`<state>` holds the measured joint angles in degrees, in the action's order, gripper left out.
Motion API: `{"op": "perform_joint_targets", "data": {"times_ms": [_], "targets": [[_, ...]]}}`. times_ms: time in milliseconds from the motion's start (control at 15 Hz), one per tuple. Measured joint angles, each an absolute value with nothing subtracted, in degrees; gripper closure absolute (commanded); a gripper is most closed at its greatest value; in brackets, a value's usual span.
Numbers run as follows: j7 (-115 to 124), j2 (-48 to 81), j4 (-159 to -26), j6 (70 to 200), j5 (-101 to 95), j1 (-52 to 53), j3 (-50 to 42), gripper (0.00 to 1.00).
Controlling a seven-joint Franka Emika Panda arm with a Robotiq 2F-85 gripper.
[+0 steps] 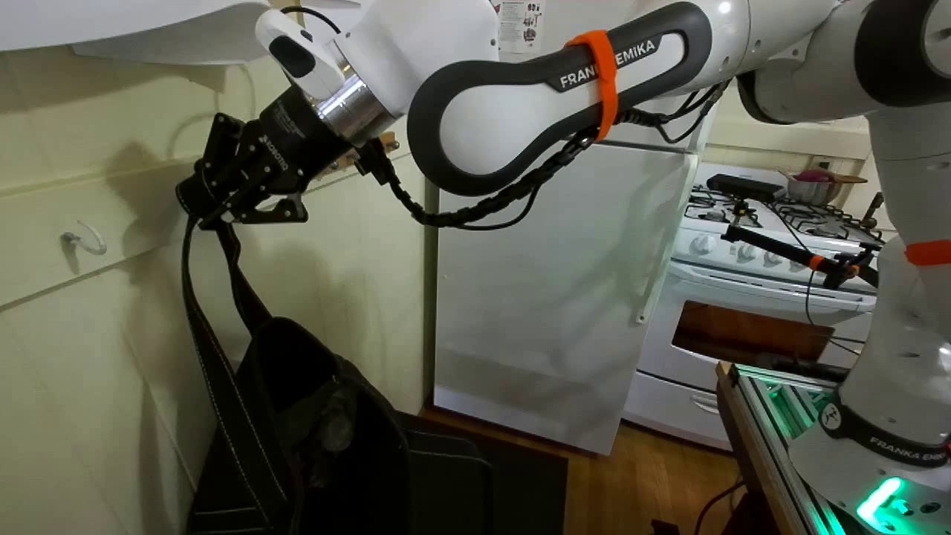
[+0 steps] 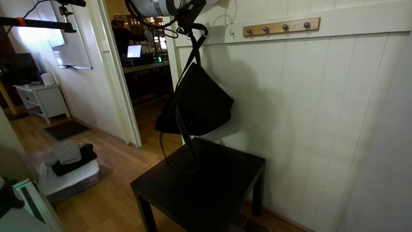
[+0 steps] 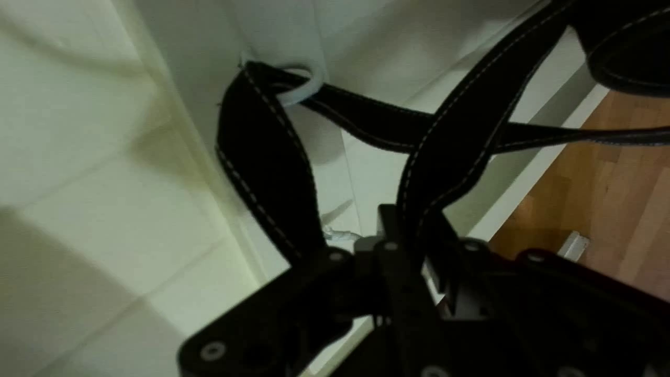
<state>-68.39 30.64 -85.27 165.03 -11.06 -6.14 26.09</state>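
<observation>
My gripper (image 1: pixel 200 217) is shut on the black strap (image 1: pixel 241 286) of a black bag (image 1: pixel 334 416) with white stitching. In the wrist view the strap (image 3: pixel 450 131) enters between the fingertips (image 3: pixel 413 225). Another part of the strap loops at a pale wall hook (image 3: pixel 303 89); I cannot tell if the hook bears weight. In an exterior view the bag (image 2: pixel 199 100) hangs tilted beside the wall, below the gripper (image 2: pixel 186 30). A loose strap loop hangs from the bag down to the black table (image 2: pixel 206 187). In an exterior view the bag's mouth is open, with something greyish inside.
A second hook (image 3: pixel 343 235) is on the wall, left of the gripper in an exterior view (image 1: pixel 88 239). A wooden knob rack (image 2: pixel 281 27) is on the wall. A fridge (image 1: pixel 535 297) and a stove (image 1: pixel 758 275) stand behind the arm. A lidded bin (image 2: pixel 74 178) bears cloths.
</observation>
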Motion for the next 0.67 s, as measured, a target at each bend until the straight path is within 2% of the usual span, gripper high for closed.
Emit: {"op": "perform_joint_targets", "data": {"times_ms": [667], "targets": [[-75.2, 28.0, -89.3, 167.5, -13.3, -9.1, 27.6, 0.96]]}}
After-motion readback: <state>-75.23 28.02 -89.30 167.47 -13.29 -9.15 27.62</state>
